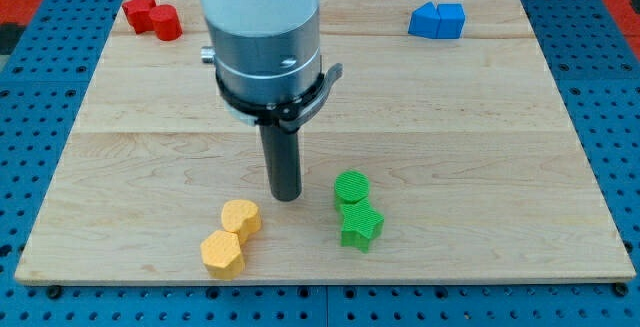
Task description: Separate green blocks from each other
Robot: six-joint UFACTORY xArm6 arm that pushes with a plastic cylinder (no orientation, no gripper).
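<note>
The separating looks not yet done: the green cylinder (351, 186) and the green star block (360, 225) sit touching, the star just below the cylinder, both a little to the view's right of my tip (287, 198). My tip rests on the bench (480, 147), near the cylinder but apart from it; there is no gripper on this rod, so no open or closed state to tell. Two yellow blocks (231, 237) lie just below and left of my tip, the red blocks (152, 16) and blue blocks (437, 20) well above it. What seems left is to drive one green block clear of the other
</note>
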